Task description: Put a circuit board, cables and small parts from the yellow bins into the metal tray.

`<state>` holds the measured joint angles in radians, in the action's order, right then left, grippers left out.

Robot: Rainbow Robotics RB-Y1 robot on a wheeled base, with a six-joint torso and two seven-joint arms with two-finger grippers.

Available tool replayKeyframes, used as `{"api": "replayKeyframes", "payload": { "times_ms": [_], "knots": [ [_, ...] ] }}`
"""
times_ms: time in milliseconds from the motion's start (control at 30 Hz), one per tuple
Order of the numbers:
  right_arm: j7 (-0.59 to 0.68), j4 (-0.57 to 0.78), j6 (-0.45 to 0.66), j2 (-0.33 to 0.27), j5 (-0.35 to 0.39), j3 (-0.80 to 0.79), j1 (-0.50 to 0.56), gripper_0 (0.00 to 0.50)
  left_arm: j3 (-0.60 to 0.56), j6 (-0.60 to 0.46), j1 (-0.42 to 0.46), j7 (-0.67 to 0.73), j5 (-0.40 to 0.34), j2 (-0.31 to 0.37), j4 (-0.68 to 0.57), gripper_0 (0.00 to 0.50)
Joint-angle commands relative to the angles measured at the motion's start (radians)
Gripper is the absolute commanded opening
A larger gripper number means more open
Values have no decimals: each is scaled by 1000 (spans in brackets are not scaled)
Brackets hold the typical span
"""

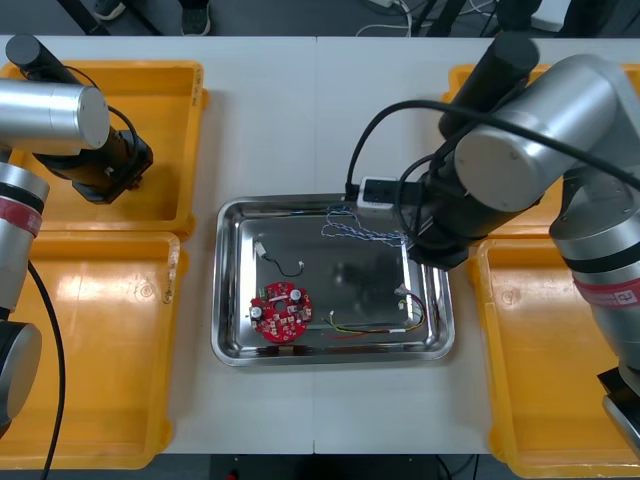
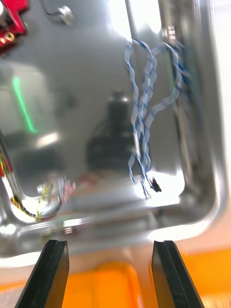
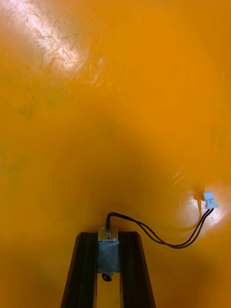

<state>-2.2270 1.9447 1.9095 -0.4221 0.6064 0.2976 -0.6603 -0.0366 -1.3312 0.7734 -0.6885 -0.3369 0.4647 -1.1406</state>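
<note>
Left wrist view: a small metal part [image 3: 108, 255] is clamped by the left gripper [image 3: 109, 240] in a yellow bin [image 3: 96, 96] — its trailing black cable [image 3: 159, 238] could be snagged on lifting. The right gripper [image 2: 108, 250] is spread over the metal tray [image 1: 232, 300].

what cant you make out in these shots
- Front view: the right arm covers most of the far right yellow bin, hiding its contents.
- Right wrist view: beyond the open right gripper, the picture edge cuts off the circuit board.
- Left wrist view: the fingers of the left gripper cover the sides of the small metal part.
</note>
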Motion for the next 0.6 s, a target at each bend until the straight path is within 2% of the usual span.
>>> {"api": "replayKeyframes", "payload": {
  "times_ms": [33, 233, 600],
  "knots": [
    [44, 68, 10, 2, 12, -115, -42, 500, 14, 12, 55, 4, 13, -14, -7, 0],
    [130, 79, 10, -20, 24, -212, -68, 500, 14, -17, 87, -8, 7, 6, -27, 0],
    [425, 79, 10, -142, 78, -265, -73, 500, 14, -195, 90, -25, -16, 45, -219, 0]
  ]
}}
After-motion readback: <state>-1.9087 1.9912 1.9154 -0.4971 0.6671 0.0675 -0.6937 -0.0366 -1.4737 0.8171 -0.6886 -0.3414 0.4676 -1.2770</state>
